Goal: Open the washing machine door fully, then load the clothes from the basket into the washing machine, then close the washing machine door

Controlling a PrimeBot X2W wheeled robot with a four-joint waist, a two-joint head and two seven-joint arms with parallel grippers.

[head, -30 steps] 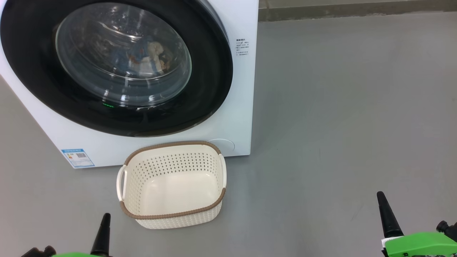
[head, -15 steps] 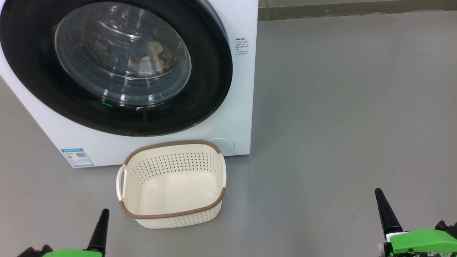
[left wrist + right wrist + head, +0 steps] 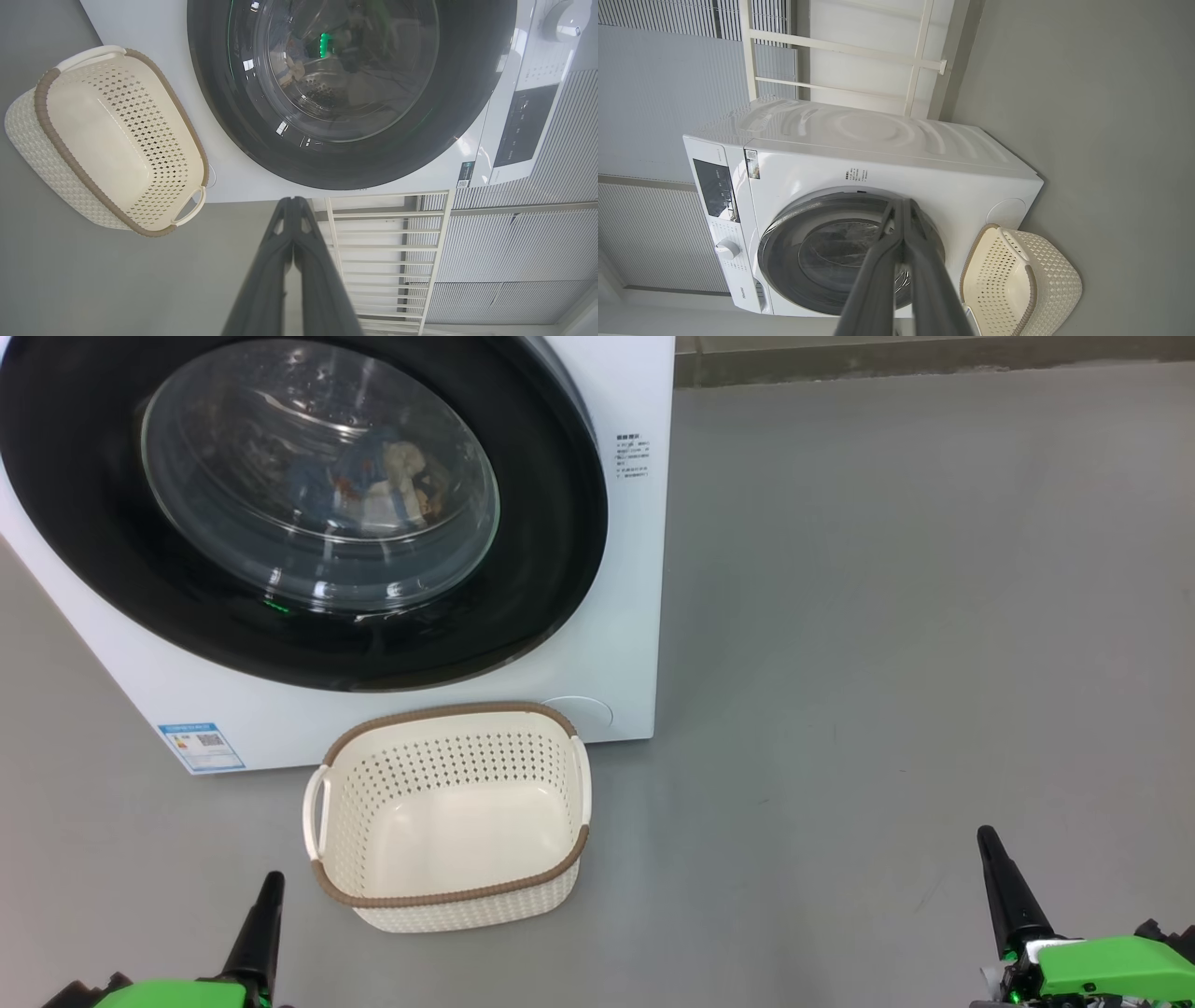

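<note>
— What is being changed?
— The left end effector and right end effector are being shifted slightly. The round, glossy black-rimmed washing machine door is being kept shut, blue and cream clothes apparently behind its glass, the cream perforated plastic basket emptied: loading is judged finished.
— The grip?
— Both are being held pressed together, empty.

The washing machine door is shut on the white washing machine; the clothes lie inside behind the glass. The cream basket stands empty just in front.
</note>
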